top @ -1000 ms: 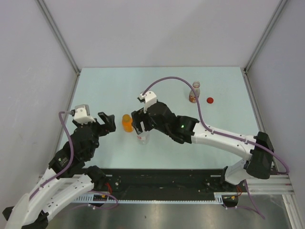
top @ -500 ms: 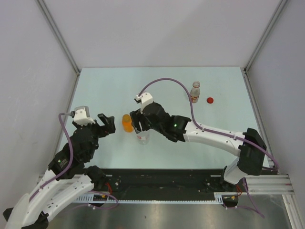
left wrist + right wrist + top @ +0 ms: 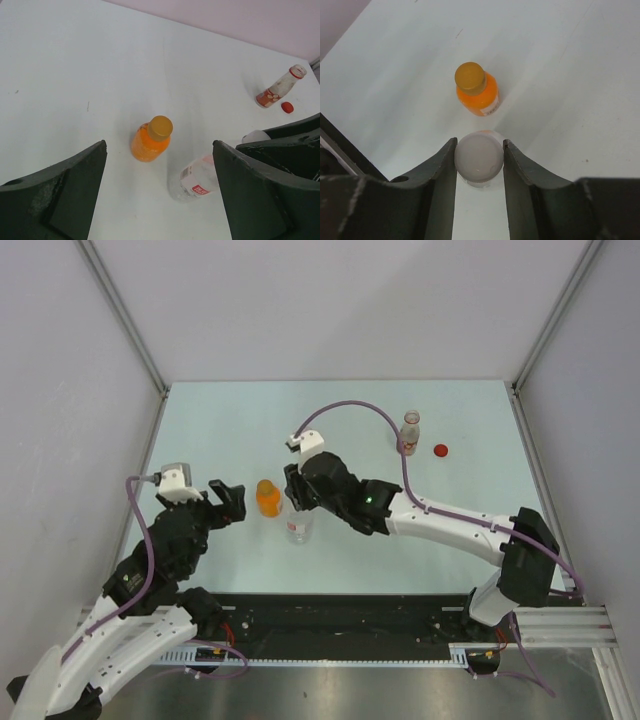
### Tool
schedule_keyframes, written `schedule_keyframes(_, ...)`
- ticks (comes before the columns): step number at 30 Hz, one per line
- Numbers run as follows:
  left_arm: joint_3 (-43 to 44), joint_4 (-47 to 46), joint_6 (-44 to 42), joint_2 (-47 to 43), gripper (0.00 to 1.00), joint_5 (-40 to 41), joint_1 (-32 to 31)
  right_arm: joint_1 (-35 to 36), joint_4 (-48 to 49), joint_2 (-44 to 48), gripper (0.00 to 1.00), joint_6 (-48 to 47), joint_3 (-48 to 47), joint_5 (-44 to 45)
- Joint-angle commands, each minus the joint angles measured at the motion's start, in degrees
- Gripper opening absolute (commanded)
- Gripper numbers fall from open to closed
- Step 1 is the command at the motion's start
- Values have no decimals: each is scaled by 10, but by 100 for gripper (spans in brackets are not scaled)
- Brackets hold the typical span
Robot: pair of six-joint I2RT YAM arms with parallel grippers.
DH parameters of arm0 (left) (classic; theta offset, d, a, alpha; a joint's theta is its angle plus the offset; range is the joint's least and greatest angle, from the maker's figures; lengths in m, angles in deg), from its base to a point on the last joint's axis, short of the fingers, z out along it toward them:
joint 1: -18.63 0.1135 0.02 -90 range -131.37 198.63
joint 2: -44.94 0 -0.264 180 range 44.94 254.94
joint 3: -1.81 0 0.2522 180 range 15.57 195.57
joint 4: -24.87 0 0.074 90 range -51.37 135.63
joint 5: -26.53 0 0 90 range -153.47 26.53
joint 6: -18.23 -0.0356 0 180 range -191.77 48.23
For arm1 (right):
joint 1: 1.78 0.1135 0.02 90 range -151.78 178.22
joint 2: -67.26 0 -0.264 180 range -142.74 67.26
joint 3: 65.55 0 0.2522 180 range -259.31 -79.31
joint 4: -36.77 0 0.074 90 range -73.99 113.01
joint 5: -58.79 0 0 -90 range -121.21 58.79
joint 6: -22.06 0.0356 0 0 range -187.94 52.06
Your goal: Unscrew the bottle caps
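Red cap (image 3: 441,450) lay loose on the table (image 3: 220,430) beside the labelled bottle (image 3: 408,432): one done. Right gripper (image 3: 479,150) pinched the white cap (image 3: 478,159) of the clear bottle (image 3: 298,528), mid-table. Orange bottle (image 3: 267,498) just beside it, capped. Two left, by my reckoning. Left gripper (image 3: 226,502) spread, empty. Surface pale green; plain grey walls (image 3: 330,300) on three sides.

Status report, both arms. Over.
Right gripper shut on white cap of clear bottle. Left gripper open, empty, facing orange bottle, capped. Red cap off by labelled bottle. Nothing blocking.
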Motion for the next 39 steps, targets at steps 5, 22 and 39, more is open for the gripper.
schedule_keyframes(5,-1,-122,-84,-10,99,-143,4,-4,-42,134,0,-15,-6,79)
schedule_keyframes(22,79,-423,-138,183,100,-700,7,-254,-26,384,0,160,76,-230)
schedule_keyframes(39,99,-487,-123,265,100,-813,20,-375,177,410,0,257,128,-642)
